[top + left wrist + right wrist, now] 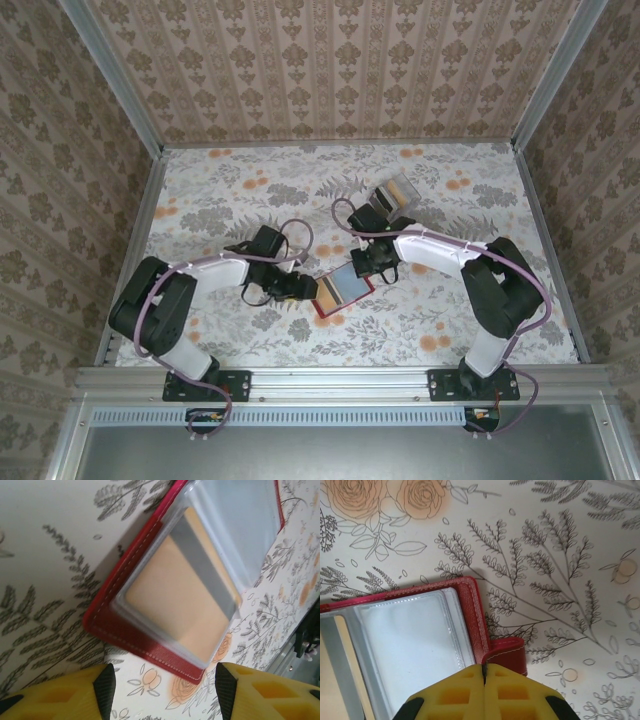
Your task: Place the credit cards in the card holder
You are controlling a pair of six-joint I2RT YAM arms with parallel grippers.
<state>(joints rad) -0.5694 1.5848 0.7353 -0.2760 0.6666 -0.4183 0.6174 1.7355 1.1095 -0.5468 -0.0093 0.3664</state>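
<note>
Left gripper (pixel 162 690) part open, empty; open card holder (pixel 115 625) just ahead, yellow card (pixel 175 605) already inside. Right gripper (pixel 483 676) closed tight over holder's red edge, beside tab (pixel 507 655); likely pinning it flat.

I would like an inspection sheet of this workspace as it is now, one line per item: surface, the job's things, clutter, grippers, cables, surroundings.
surface: table under a floral cloth, flat.
job's things: red card holder lies open on the cloth; a yellow card sits inside one clear sleeve; other cards cannot be told.
clutter: clear box with tan and dark stripes, farther back than the holder, apart from it.
grippers: left gripper open and empty, just short of the holder; right gripper shut, over the holder's edge beside its tab.
cables: purple cables loop off both arms.
surroundings: patterned walls on three sides; metal rail at the near edge.
</note>
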